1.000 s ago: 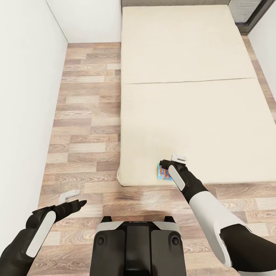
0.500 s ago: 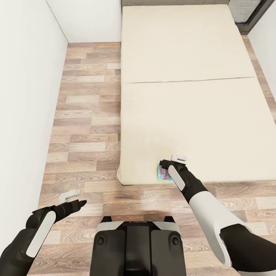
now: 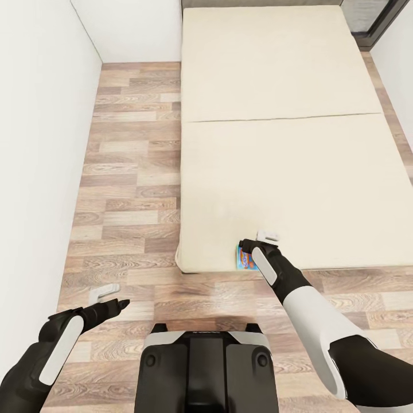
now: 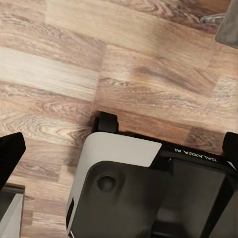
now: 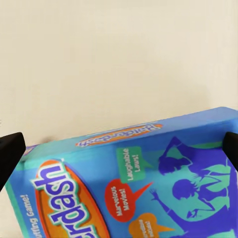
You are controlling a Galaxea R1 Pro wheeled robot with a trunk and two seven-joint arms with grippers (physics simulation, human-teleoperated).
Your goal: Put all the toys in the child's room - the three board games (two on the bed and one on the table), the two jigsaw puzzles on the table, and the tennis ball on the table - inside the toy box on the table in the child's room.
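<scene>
Your right gripper sat w/ jaws spread either side of the board game at the bed edge, already clenched on it, so imo closing off-center could no longer shove it off.
</scene>
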